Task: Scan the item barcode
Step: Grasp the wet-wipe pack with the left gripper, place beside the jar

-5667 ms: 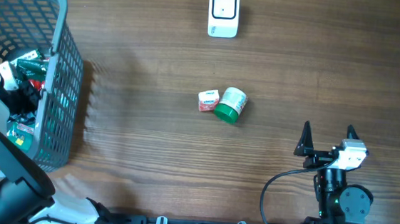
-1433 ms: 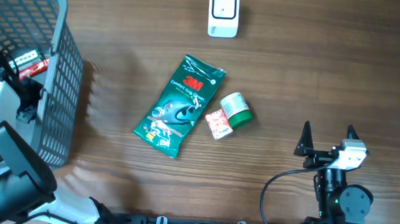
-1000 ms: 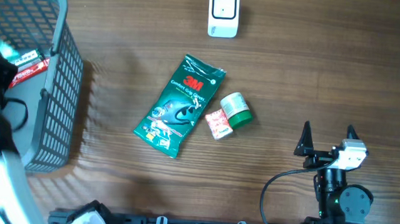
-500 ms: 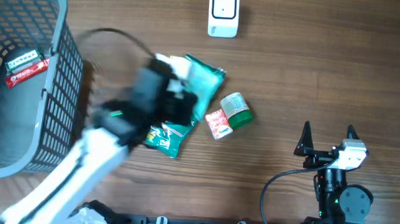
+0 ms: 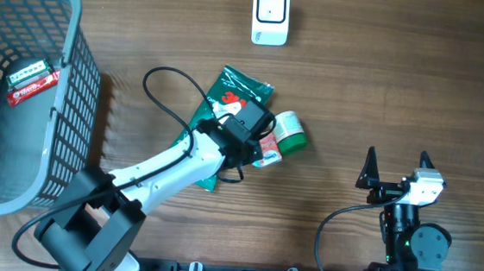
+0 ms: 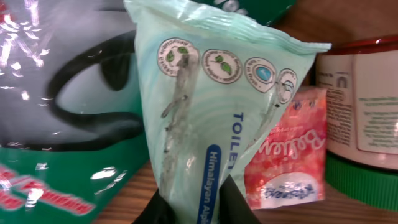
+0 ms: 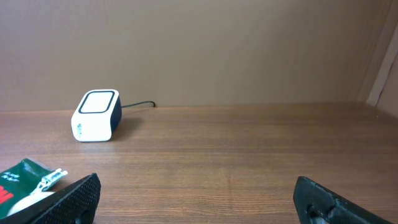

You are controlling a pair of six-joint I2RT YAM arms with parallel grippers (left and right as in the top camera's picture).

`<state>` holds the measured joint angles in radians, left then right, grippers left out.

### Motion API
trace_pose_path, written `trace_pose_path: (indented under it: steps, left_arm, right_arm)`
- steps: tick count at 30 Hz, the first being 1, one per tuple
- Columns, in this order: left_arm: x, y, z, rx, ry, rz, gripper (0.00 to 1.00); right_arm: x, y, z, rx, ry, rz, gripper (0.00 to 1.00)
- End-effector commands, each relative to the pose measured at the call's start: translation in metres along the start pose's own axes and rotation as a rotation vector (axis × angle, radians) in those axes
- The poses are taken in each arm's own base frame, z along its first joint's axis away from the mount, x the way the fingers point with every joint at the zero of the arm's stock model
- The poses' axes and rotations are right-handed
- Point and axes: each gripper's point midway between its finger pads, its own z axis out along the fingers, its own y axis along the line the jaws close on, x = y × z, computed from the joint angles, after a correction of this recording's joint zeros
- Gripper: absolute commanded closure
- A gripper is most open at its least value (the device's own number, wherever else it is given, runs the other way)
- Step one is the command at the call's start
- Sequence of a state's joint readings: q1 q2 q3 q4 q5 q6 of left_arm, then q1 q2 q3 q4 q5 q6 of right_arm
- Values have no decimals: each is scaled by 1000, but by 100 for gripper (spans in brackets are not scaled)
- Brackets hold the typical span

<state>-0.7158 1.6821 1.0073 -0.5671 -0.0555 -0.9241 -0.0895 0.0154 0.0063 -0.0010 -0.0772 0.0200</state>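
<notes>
My left gripper (image 6: 193, 202) is shut on the bottom edge of a pale green toiletry pouch (image 6: 205, 106), the item in hand; no barcode shows on its visible face. In the overhead view that gripper (image 5: 241, 122) hovers over a green 3M pack (image 5: 233, 87) mid-table. The white scanner (image 5: 270, 15) stands at the table's far edge, also in the right wrist view as the scanner (image 7: 96, 116). My right gripper (image 5: 395, 167) rests open near the front right, its fingers wide apart with nothing between them (image 7: 199, 199).
A green-lidded jar (image 5: 289, 131) and a red sachet (image 5: 267, 152) lie right beside the 3M pack. A grey basket (image 5: 67, 104) at the left holds a red packet (image 5: 32, 80). The jar (image 6: 360, 106) and sachet (image 6: 289, 149) sit close to the right of the held pouch.
My left arm has swung out of the basket to the middle of the table, carrying the pale green pouch, and now sits over the 3M pack. The right arm is unmoved.
</notes>
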Motion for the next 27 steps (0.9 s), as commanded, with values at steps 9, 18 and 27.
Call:
trace_pose_path:
  steps: [9, 18, 27]
  left_arm:
    - [-52, -31, -105, 165, -226, 51, 0]
    - [-168, 90, -311, 71, -935, -194, 0]
    - [-152, 271, -436, -216, -1350, -681, 0]
  right_arm:
    - [-2, -1, 0, 8, -10, -18, 1]
    - [-2, -1, 0, 8, -10, -18, 0]
    - [-2, -1, 0, 8, -10, -18, 0]
